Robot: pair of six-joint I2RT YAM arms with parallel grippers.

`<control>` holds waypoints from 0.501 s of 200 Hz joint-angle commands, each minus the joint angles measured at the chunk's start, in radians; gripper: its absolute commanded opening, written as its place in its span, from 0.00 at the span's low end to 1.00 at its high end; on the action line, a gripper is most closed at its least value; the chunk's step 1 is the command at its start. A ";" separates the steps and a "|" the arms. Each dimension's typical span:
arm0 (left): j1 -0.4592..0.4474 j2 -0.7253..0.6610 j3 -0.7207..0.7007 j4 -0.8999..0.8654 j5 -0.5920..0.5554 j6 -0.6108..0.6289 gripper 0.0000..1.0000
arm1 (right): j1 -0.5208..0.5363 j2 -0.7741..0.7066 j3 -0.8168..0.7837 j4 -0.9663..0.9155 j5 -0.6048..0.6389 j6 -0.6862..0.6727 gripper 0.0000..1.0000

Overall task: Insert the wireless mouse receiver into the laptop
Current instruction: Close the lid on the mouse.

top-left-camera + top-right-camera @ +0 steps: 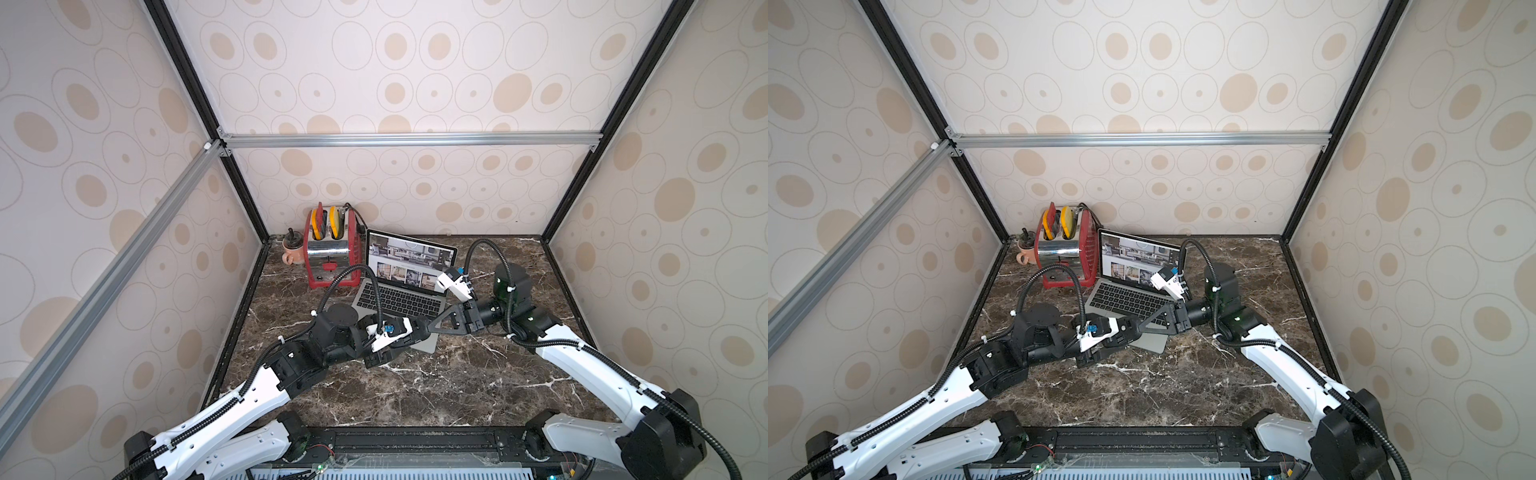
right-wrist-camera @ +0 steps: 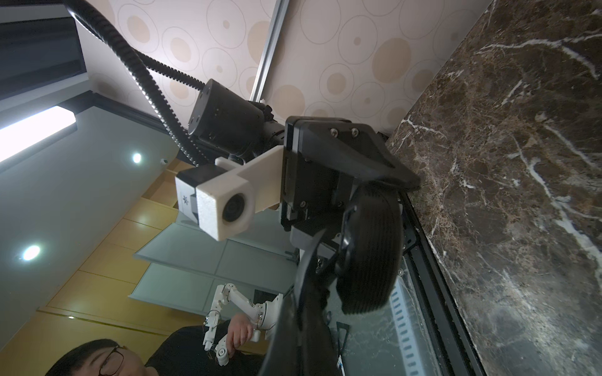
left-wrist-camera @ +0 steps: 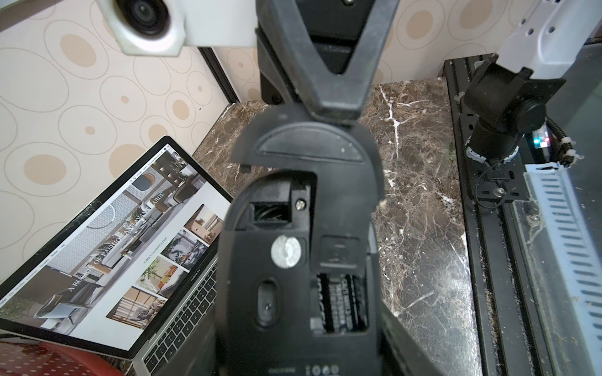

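Observation:
The laptop (image 1: 399, 299) (image 1: 1125, 299) (image 3: 114, 244) stands open at the back of the marble table, its screen lit. My left gripper (image 3: 299, 351) (image 1: 415, 328) is shut on a black wireless mouse (image 3: 293, 260) (image 2: 371, 247), held above the laptop's front edge with its underside bared. The battery bay (image 3: 342, 299) lies open and the curved battery cover (image 3: 309, 146) stands lifted off the body. My right gripper (image 3: 337, 112) (image 2: 325, 241) (image 1: 432, 330) is shut on that cover's rim. A small dark slot (image 3: 270, 211) shows beside the bay. I cannot make out the wireless mouse receiver.
A red toaster (image 1: 330, 249) and a pink mug (image 1: 293, 249) stand left of the laptop at the back. Patterned walls close the back and sides. A black rail (image 1: 415, 444) runs along the table's front edge.

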 commanded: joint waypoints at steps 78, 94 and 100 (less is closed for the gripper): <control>0.003 -0.035 0.029 0.038 0.085 0.012 0.00 | -0.010 0.047 0.040 -0.106 0.018 -0.074 0.00; 0.004 -0.038 0.028 0.036 0.087 0.014 0.00 | -0.011 0.055 0.052 -0.131 0.017 -0.079 0.00; 0.004 -0.040 0.028 0.037 0.087 0.015 0.00 | -0.010 0.058 0.057 -0.144 0.018 -0.083 0.00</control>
